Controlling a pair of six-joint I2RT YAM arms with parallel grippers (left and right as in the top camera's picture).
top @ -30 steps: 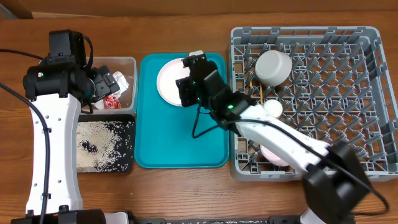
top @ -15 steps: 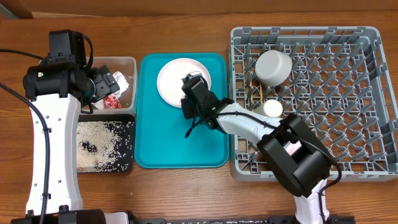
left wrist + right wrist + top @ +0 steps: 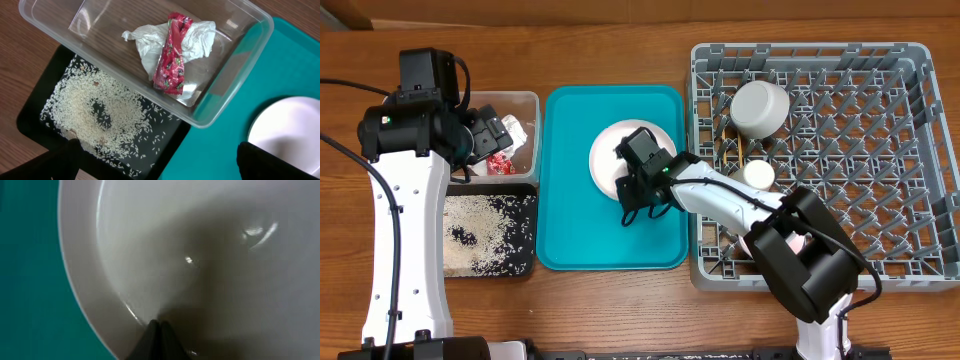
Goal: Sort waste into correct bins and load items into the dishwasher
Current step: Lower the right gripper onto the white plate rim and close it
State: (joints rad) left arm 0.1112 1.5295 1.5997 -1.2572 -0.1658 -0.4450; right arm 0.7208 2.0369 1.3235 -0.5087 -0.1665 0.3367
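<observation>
The round white plate (image 3: 608, 150) lies on the teal tray (image 3: 570, 225). My right gripper (image 3: 638, 180) is shut, with its joined fingertips (image 3: 160, 328) pressing on the plate's inner surface (image 3: 200, 240) near the rim. My left gripper (image 3: 485, 135) hovers open and empty (image 3: 170, 167) over the clear tub (image 3: 235, 80), which holds the white napkin (image 3: 145, 42) and the red-and-white wrapper (image 3: 172, 55). Rice (image 3: 95, 105) lies in the black tray (image 3: 35, 115). The grey rack (image 3: 920, 150) holds the grey bowl (image 3: 760, 108), the white cup (image 3: 757, 174) and the pink dish (image 3: 760, 252), which is partly hidden.
The clear tub (image 3: 525, 100) and black tray (image 3: 525, 262) stand left of the teal tray, and the rack stands right of it. The right arm reaches from the rack's front left corner across the tray. Bare wood runs along the front edge.
My right gripper has slid towards the front right, and the white plate has moved with it from the tray's back towards its middle. The left arm has not moved.
</observation>
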